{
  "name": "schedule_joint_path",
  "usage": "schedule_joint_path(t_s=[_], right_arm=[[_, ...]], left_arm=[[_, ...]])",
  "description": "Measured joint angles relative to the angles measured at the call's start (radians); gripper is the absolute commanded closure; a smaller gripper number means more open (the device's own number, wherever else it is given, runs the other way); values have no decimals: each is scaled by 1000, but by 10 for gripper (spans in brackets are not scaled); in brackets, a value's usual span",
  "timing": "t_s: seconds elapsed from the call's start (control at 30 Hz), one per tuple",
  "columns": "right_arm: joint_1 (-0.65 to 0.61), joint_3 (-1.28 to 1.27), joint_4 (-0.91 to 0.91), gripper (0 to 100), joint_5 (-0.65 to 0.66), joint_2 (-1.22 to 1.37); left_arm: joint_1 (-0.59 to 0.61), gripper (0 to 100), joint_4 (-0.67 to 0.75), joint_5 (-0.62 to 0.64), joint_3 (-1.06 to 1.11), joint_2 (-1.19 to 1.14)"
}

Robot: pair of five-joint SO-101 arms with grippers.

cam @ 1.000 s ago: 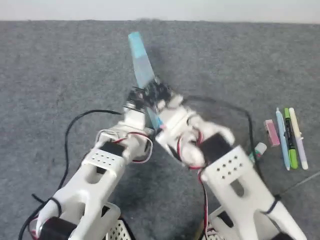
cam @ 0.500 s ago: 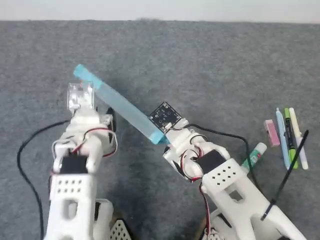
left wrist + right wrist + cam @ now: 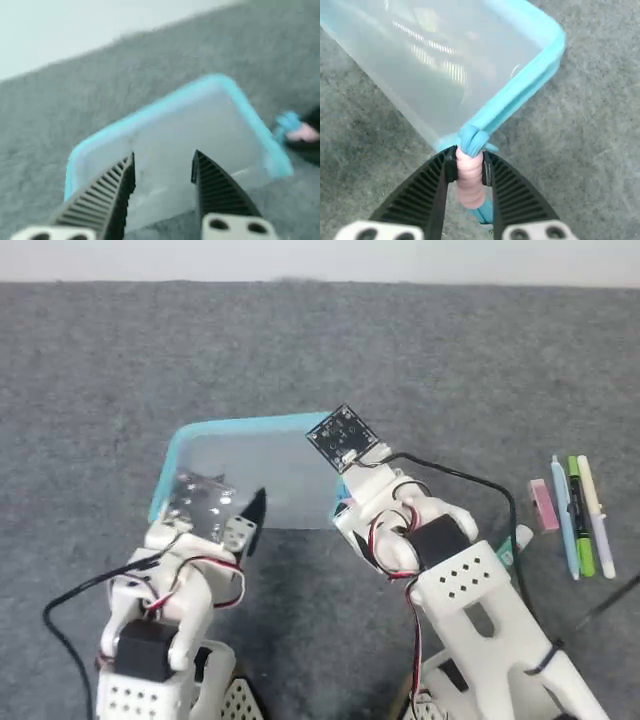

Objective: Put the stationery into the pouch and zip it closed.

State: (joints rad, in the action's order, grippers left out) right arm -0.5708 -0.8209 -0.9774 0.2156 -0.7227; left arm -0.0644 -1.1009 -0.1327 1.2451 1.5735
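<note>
Item 1, bench (image 3: 480,360): grey and felt-like, and it carries the stationery we list below.

Item 2, pouch (image 3: 270,475): clear with a blue border, held up left of centre with its broad face turned up to the high view. A second ago we saw it edge-on as a narrow strip between the two arms. Half a second ago it was a slanted strip swung out to the left. Now the whole rectangle shows. We cannot tell whether it is fully flat.

Item 3, left arm (image 3: 160,640): it has drawn back toward the near edge since the last frame.

Item 4, right arm (image 3: 470,590): at the pouch's right near corner, moved little.

Item 5, left hand (image 3: 162,162): jaws part open with nothing between them, poised at the pouch's left near edge. We cannot tell whether it touches.

Item 6, right hand (image 3: 469,157): clamped on the pink pull tab (image 3: 469,180), which hangs from a knotted blue cord (image 3: 472,137) at the pouch's corner.

Item 7, stationery, all on the bench well right of the pouch and unmoved across the frames:
- blue pen (image 3: 565,520), green marker (image 3: 580,515) and pale pen (image 3: 597,515), side by side
- green-and-white tube (image 3: 520,537), just beside the right arm
- pink eraser (image 3: 544,505), just left of the pens
</note>
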Motion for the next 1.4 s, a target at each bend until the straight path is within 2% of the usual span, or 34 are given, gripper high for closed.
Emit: schedule_joint_path(t_s=[0.17, 0.37, 0.6, 0.77, 0.97, 1.13, 1.27, 1.4], right_arm=[[0, 130, -78, 991, 31, 0], [-2, 269, -183, 991, 81, 3], [-71, 322, -209, 991, 95, 115], [-77, 334, -218, 991, 95, 124], [-100, 417, -318, 991, 95, 124], [-101, 420, -336, 991, 95, 124], [-97, 420, -362, 991, 110, 124], [-34, 419, -364, 991, 138, 124]], left_arm=[[-66, 719, 0, 3, 2, -17], [-95, 716, 21, 66, -34, -101], [-226, 716, 14, 121, -107, -170], [-232, 716, 20, 123, -107, -239], [-239, 716, 140, 123, -74, -328], [-242, 716, 157, 126, -74, -361], [-178, 716, 210, 129, -25, -361], [-94, 717, 256, 112, 17, -359]])
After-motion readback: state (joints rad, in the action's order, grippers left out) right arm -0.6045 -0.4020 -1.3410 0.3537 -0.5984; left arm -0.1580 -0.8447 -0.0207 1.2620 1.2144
